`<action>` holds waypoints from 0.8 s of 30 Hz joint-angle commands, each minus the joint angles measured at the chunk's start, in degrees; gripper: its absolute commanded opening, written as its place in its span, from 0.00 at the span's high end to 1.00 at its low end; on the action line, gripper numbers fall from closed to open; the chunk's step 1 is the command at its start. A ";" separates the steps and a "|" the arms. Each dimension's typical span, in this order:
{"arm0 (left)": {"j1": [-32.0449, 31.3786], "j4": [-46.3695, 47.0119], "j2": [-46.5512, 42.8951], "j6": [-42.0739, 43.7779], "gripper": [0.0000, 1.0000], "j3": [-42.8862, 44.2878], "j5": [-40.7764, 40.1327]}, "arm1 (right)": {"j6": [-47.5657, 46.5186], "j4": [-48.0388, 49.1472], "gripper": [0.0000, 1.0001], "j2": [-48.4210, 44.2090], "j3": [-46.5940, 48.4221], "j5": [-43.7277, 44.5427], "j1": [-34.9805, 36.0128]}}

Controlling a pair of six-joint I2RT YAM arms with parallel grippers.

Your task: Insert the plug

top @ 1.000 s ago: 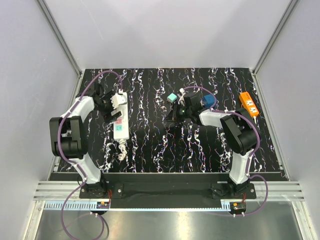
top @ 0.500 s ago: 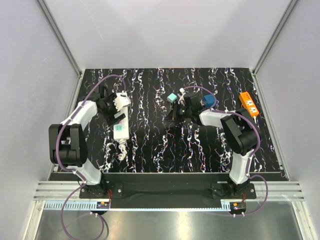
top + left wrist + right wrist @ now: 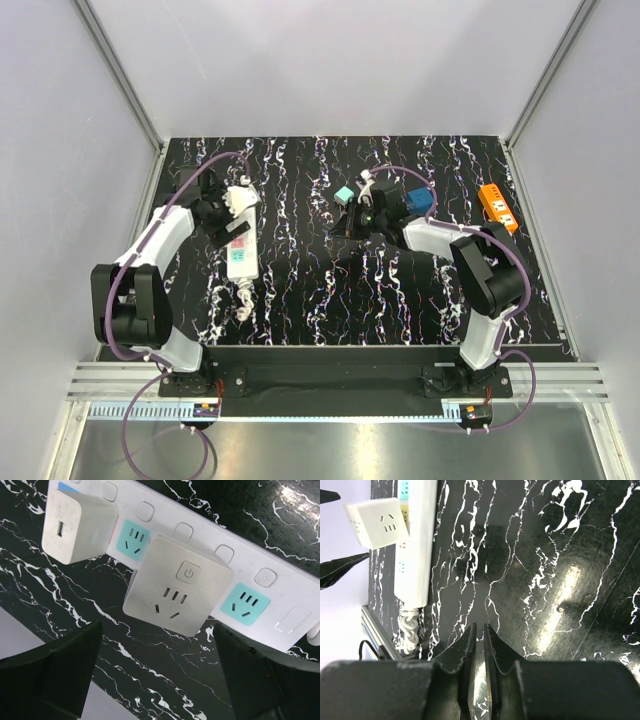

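Judging from the left wrist view, we take the plug (image 3: pixel 179 592) to be seated, or very nearly so, in the white power strip (image 3: pixel 292 622) at the left of the worktop (image 3: pixel 300 290), beside a small charger (image 3: pixel 75 527). The left gripper (image 3: pixel 157 635) hangs over it, fingers wide, touching nothing. The right gripper (image 3: pixel 480 627) is near the worktop's middle, fingers almost together and empty. We think only a last press may remain.

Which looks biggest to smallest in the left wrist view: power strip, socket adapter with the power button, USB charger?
1. Power strip: largest, though both ends run out of frame.
2. Socket adapter.
3. USB charger: clearly smaller than the adapter. Both sit on the strip, so nearness barely skews this.
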 commanded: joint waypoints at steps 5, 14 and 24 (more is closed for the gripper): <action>-6.45 4.14 -8.63 -10.89 0.01 4.35 -9.24 | -1.67 -0.24 0.83 -4.74 -0.57 0.37 -0.30; -5.94 3.09 -9.17 -37.23 0.01 16.91 -20.80 | -3.87 -4.19 0.83 -6.15 0.40 3.02 -0.39; -4.08 -2.96 -5.22 -43.53 0.85 18.51 8.47 | -3.96 -8.41 0.83 -12.03 -4.61 6.00 -0.30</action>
